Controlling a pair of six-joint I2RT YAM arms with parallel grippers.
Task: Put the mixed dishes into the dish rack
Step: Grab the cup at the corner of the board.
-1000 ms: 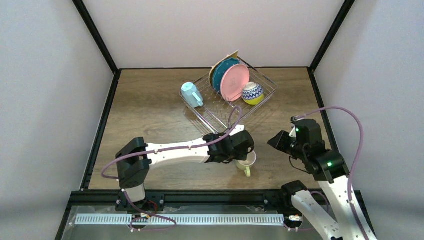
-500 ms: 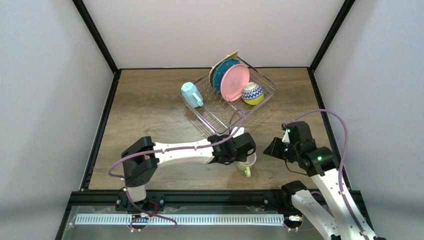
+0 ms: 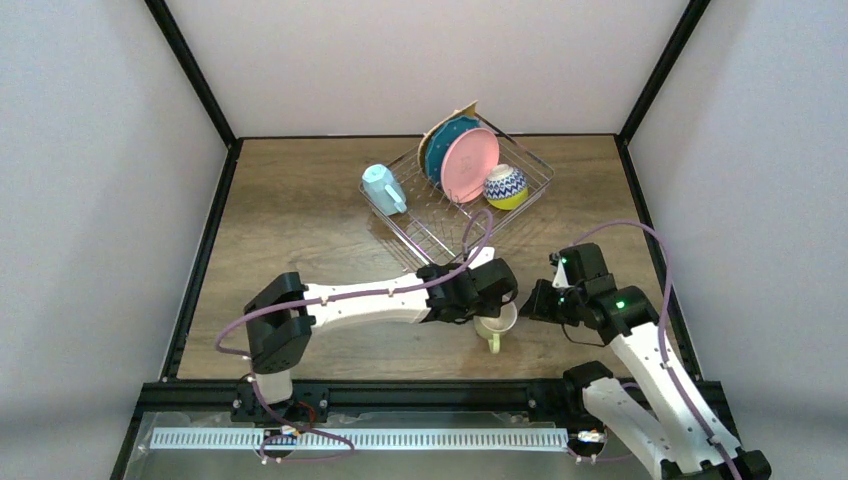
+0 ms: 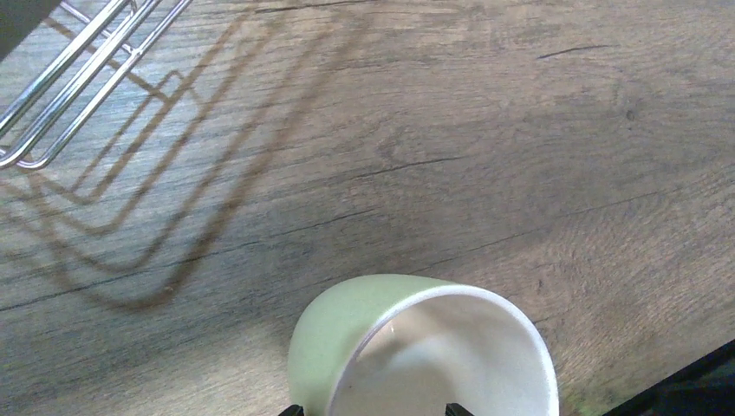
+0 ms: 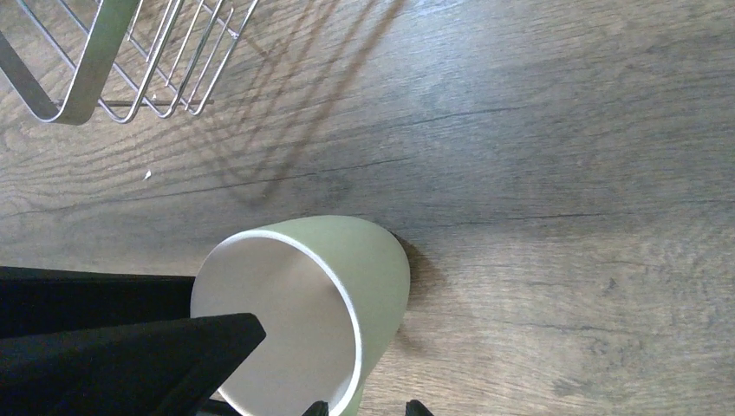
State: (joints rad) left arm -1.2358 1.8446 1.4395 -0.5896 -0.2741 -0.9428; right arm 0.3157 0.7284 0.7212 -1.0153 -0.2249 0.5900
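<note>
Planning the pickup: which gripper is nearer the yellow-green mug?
Left. The left gripper is right over the mug, one finger across its mouth. The right gripper sits just to the mug's right, a small gap between them.

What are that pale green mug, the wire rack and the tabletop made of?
Pale green mug: probably glazed ceramic, though plastic is possible. It has a smooth, soft-sheen outside, a white inside and a thick rounded rim.
Wire rack: metal, shown by its bright silver rods with shiny highlights.
Tabletop: wood or wood-look laminate, with brown grain lines and a low sheen.
</note>
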